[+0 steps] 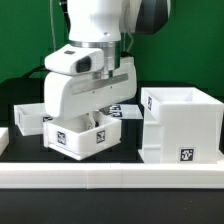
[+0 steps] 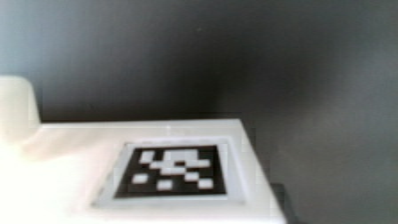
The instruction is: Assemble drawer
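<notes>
The large hollow white case [image 1: 180, 125] stands at the exterior view's right, with a tag low on its front. One small tray [image 1: 82, 135] with a tag on its front sits near the middle, right under the arm. A second small tray [image 1: 28, 118] lies at the exterior view's left. My gripper [image 1: 105, 100] hangs low over the middle tray, and its fingers reach down into it. The wrist view shows a flat white part with a square tag [image 2: 175, 172] close up. I cannot tell which part it is. A dark edge [image 2: 285, 205] shows beside it.
A long low white rail [image 1: 110, 178] runs along the front of the black table. The marker board [image 1: 128, 110] lies behind the middle tray, between it and the case. A green wall stands behind.
</notes>
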You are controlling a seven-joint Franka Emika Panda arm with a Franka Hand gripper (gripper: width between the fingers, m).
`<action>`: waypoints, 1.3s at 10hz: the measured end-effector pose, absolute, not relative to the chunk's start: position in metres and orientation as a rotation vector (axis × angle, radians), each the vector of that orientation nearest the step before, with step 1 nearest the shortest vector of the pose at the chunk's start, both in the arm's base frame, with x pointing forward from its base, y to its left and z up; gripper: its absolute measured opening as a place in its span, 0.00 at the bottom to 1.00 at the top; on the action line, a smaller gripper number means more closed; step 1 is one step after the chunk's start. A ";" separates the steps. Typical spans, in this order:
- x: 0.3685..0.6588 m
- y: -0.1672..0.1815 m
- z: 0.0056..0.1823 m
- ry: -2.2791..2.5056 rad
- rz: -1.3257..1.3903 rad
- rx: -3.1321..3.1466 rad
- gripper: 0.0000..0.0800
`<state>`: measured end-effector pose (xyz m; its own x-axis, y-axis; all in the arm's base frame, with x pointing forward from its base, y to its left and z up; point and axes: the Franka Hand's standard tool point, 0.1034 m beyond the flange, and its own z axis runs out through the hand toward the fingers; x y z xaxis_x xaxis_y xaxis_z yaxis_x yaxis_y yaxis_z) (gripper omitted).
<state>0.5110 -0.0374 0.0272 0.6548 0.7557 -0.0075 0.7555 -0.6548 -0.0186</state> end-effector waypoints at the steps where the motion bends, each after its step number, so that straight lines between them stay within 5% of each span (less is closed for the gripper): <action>1: 0.512 -0.036 0.027 -1.412 0.028 -2.797 0.05; 13: 0.529 -0.033 0.018 -2.091 0.049 -2.380 0.05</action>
